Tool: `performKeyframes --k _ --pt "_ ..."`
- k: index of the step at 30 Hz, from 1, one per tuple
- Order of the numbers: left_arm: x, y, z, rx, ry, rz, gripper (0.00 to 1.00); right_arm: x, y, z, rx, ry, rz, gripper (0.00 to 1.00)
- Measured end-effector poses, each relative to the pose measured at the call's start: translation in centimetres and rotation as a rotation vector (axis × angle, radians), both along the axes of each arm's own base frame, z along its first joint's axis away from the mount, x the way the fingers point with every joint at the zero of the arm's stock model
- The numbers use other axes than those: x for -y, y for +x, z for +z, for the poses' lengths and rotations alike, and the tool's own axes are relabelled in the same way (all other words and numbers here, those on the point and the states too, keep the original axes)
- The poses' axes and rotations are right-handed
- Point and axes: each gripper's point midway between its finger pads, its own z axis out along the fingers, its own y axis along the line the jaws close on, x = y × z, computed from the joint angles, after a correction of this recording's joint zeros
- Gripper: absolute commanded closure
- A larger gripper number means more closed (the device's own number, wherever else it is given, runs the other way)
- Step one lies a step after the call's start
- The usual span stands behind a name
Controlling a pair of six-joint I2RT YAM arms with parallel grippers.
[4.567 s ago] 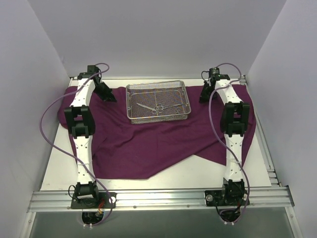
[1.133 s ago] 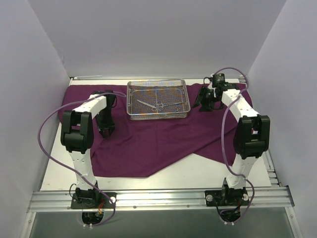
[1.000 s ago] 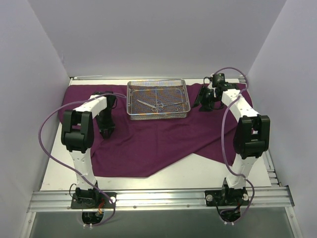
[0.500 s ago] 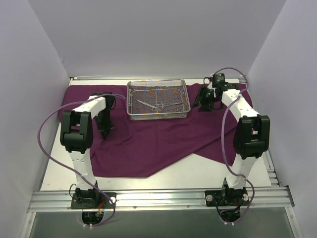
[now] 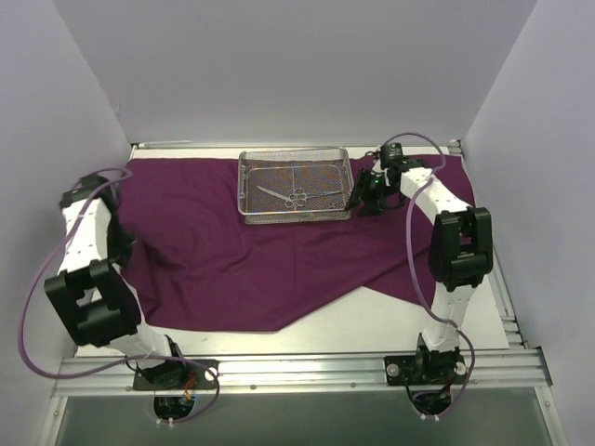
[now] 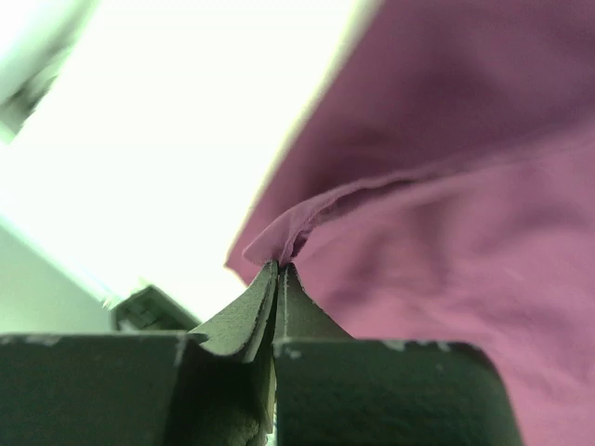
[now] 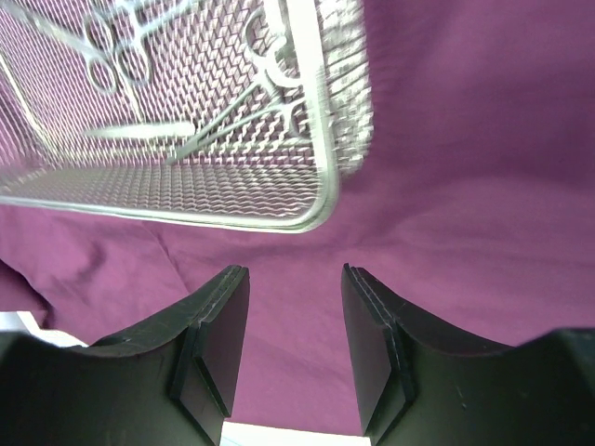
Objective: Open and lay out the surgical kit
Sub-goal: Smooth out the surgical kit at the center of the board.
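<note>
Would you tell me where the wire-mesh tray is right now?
In the top view, the wire-mesh tray sits far-centre on the purple cloth, the right gripper just beside it.

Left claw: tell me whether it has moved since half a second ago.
Yes. The left claw, shut on the purple cloth, has swung left, away from the wire tray.

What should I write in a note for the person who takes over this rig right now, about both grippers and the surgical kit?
Left gripper: shut, pinching a fold at the left edge of the dark purple cloth wrap.
Right gripper: open, empty, low over the cloth beside the right end of the rectangular silver wire-mesh tray.
Thin metal ring-handled instruments lie inside the tray.
Done: cloth opened out. Left: probably flatten it, lay instruments out.
</note>
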Motion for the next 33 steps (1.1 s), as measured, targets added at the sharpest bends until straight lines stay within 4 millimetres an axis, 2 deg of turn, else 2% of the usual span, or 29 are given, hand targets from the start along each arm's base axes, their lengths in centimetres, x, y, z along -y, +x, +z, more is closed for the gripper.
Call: performKeyframes --k 3,6,10,11,12,14,15,17,19,20,22,24,25,29,31,33 --pt "-3.2 -4.4 1.4 0.031 0.027 0.156 0.98 -1.6 -0.6 -1.2 -0.034 0.006 0.037 0.56" --pt "-4.2 -8.3 1.7 0.019 0.018 0.249 0.98 -2.5 -0.6 -1.8 -0.05 0.012 0.06 0.56" --pt "-5.4 -11.4 2.1 -0.023 0.018 0.357 0.97 -2.4 0.1 -1.4 -0.038 0.015 0.055 0.56" --pt "-5.6 -11.9 2.1 -0.034 0.025 0.379 0.78 -2.2 0.3 -1.2 -0.032 0.016 0.051 0.56" --pt "-5.9 -12.4 2.2 -0.047 0.033 0.394 0.68 -2.1 0.5 -1.2 -0.029 0.017 0.047 0.56" --pt "-6.5 -13.5 2.4 -0.067 0.047 0.438 0.56 -1.7 0.6 -1.1 -0.029 0.02 0.037 0.56" --pt "-6.8 -14.0 2.5 -0.073 0.046 0.458 0.47 -1.5 0.7 -1.1 -0.03 0.021 0.032 0.56" --pt "-7.2 -14.2 2.9 -0.076 0.045 0.474 0.38 -1.0 0.9 -1.1 -0.03 0.021 0.021 0.56" --pt "-7.3 -13.7 3.1 -0.058 0.034 0.473 0.32 -0.5 1.0 -1.2 -0.03 0.021 0.01 0.56" --pt "-7.3 -13.4 3.1 -0.049 0.026 0.462 0.31 -0.4 1.0 -1.2 -0.031 0.021 0.007 0.56" --pt "-6.7 -12.0 3.0 -0.023 0.004 0.42 0.33 -0.1 1.0 -1.3 -0.034 0.019 0.001 0.56" --pt "-5.5 -9.8 2.8 0.005 -0.011 0.326 0.37 0.5 1.0 -1.5 -0.038 0.012 -0.011 0.56" --pt "-4.4 -8.1 2.7 0.031 -0.026 0.256 0.42 1.0 1.0 -1.6 -0.04 0.007 -0.02 0.55" --pt "1.2 -0.8 2.7 0.165 -0.106 -0.024 0.5 3.1 0.2 -1.6 -0.051 -0.01 -0.065 0.55" --pt "4.2 2.5 3.0 0.214 -0.144 -0.151 0.52 5.4 -0.4 -1.5 -0.055 -0.028 -0.118 0.55" --pt "7.0 5.6 2.9 0.244 -0.179 -0.258 0.57 8.7 -1.3 -1.1 -0.062 -0.059 -0.196 0.54"
